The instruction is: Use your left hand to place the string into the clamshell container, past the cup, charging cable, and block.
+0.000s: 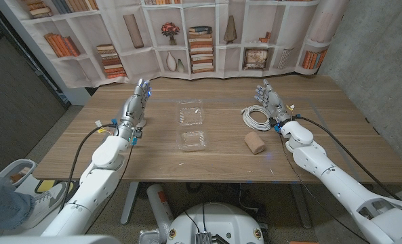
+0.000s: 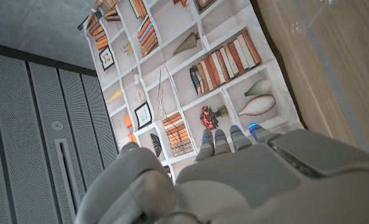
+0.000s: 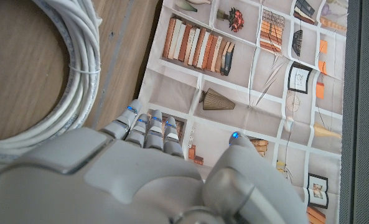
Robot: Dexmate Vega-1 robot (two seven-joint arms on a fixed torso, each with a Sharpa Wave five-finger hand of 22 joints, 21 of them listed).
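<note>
A clear clamshell container (image 1: pixel 192 126) lies open in the middle of the table, its two halves one behind the other. A coil of white cord (image 1: pixel 256 117) lies to its right, and the same coil (image 3: pixel 72 81) appears in the right wrist view. A tan block (image 1: pixel 255 142) sits in front of the coil. My left hand (image 1: pixel 136 103) stands left of the container, fingers straight and holding nothing. My right hand (image 1: pixel 271 102) stands just right of the coil, also holding nothing. In the wrist views the left hand (image 2: pixel 234 180) and the right hand (image 3: pixel 140 180) show their palm sides.
The wooden table (image 1: pixel 336 122) ends at a bookshelf-print backdrop (image 1: pixel 201 41). A corner of the clear container (image 2: pixel 315 18) shows in the left wrist view. A person's leg and shoe (image 1: pixel 11 196) are at the lower left, off the table.
</note>
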